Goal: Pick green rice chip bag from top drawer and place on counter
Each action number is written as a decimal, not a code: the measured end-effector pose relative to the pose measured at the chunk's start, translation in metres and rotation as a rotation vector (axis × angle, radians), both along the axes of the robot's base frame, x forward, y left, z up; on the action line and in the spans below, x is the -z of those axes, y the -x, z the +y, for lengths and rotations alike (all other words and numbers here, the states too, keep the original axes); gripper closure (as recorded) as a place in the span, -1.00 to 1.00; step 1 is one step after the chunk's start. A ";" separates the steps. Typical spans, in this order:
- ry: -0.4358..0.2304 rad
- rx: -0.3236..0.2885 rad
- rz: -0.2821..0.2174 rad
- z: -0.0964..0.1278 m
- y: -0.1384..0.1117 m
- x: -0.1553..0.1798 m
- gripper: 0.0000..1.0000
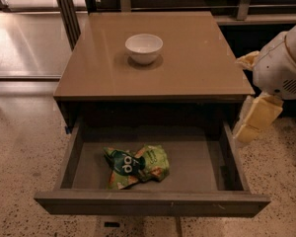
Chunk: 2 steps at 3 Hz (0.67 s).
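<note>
The bench [187,68] is standing with its drawer [197,168] hanging pulled out at 6 o'clock. The pincer [246,95] is hovering off the bench's right edge at 3 o'clock, jaws standing apart and gripping nothing. The green bag [135,166] is lying on the drawer floor, left of centre. It is sitting toward 8 o'clock from the pincer and lower down, with its long axis running roughly 9 to 3.

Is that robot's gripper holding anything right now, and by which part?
Nothing. The gripper hangs empty to the right of the glossy tan-brown counter; the wrinkly green rice chip bag lies untouched in the open grey top drawer.
</note>
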<state>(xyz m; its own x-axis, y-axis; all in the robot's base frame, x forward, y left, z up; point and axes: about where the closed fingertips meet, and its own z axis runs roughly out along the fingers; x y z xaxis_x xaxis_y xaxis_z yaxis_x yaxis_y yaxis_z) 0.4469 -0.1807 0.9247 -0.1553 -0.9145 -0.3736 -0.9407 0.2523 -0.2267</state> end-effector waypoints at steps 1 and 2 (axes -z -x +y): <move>-0.186 -0.064 0.009 0.056 -0.014 0.044 -1.00; -0.183 -0.064 0.010 0.055 -0.014 0.044 -1.00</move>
